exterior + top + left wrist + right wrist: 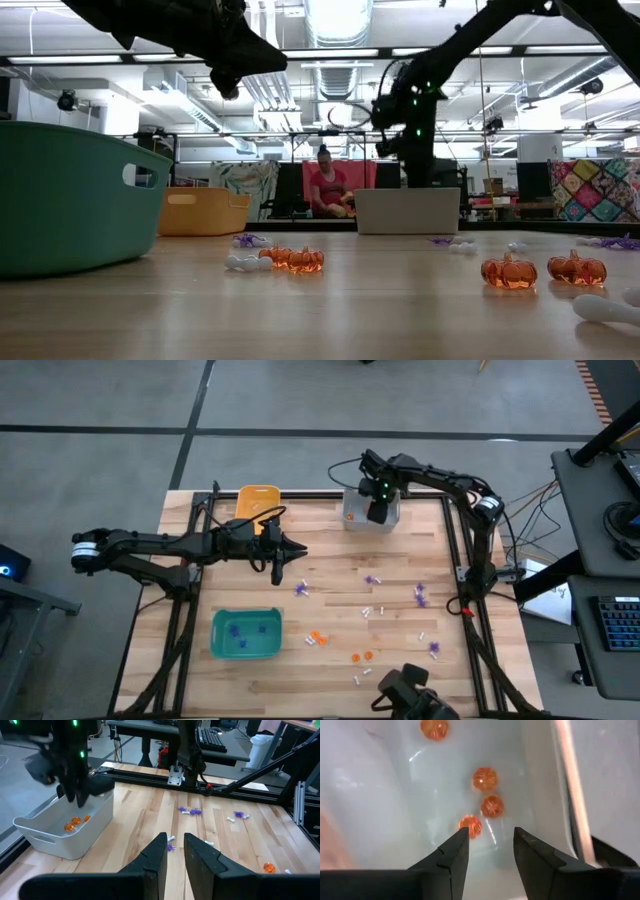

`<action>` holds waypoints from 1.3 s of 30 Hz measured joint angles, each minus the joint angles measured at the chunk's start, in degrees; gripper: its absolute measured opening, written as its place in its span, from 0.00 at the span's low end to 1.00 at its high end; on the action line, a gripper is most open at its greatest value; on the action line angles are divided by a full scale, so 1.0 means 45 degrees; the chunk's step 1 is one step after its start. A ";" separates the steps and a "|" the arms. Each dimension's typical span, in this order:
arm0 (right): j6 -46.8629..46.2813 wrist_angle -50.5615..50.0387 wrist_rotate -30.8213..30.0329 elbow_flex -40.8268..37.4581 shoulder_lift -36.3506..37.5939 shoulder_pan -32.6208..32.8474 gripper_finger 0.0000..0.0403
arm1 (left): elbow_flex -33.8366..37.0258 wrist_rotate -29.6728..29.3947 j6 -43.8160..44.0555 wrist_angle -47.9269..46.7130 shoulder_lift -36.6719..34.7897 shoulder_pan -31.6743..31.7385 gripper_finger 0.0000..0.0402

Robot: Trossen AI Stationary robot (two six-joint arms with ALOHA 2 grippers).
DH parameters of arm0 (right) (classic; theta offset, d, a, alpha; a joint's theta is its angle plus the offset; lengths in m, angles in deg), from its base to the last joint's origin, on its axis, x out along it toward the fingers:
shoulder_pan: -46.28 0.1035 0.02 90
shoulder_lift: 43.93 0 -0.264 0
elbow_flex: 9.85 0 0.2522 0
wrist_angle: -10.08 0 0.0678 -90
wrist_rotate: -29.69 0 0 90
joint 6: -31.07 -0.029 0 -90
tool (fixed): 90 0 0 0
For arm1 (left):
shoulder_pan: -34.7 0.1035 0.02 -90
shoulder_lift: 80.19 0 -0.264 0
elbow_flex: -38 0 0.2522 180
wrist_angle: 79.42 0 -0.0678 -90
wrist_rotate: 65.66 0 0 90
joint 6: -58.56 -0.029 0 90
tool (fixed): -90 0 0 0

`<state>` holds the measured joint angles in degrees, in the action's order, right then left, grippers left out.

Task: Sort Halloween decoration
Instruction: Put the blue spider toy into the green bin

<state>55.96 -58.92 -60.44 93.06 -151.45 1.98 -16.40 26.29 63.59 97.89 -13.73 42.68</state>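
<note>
My right gripper (490, 837) hangs open above the grey bin (358, 520) at the table's far edge, fingers pointing down, nothing between them. Several orange roundish trinkets (484, 778) lie on the bin's floor below it. My left gripper (175, 845) hovers above the table's middle left, pointing toward the right edge, with a narrow gap between its fingers and nothing in it. Purple spiky trinkets (420, 596), orange ones (317, 639) and small white ones (367, 612) lie scattered on the wooden table. The teal bin (245, 650) at the near left holds purple ones (238, 629).
An orange-yellow bin (257, 500) stands at the far left edge, behind my left arm. Black frame rails (460, 560) run along the table's sides. In the low view a person (327, 190) sits in the room beyond the table.
</note>
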 joint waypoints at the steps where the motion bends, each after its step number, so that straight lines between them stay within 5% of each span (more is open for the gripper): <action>1: -0.0230 -0.0338 0.0004 0.0271 0.0089 0.0000 0.36 | 0.0000 0.0000 0.0023 0.0000 0.0000 0.0000 0.12; 12: -0.2678 -0.3363 0.0255 0.1773 0.1792 0.0486 0.36 | -0.0005 0.0010 0.0760 -0.0075 0.0039 -0.0005 0.12; 23: -0.4663 -0.3551 0.2466 -0.0306 0.4775 0.2520 0.33 | -0.0015 0.0149 0.1867 -0.0555 0.0619 -0.0019 0.12; 39: -0.7997 0.2505 0.2470 -0.6207 0.8392 0.6833 0.31 | -0.0010 0.0801 0.3225 -0.1948 0.2145 -0.0019 0.12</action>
<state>19.97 -47.65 -49.33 65.13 -113.69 32.73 -16.44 29.90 78.10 89.13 -4.08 42.60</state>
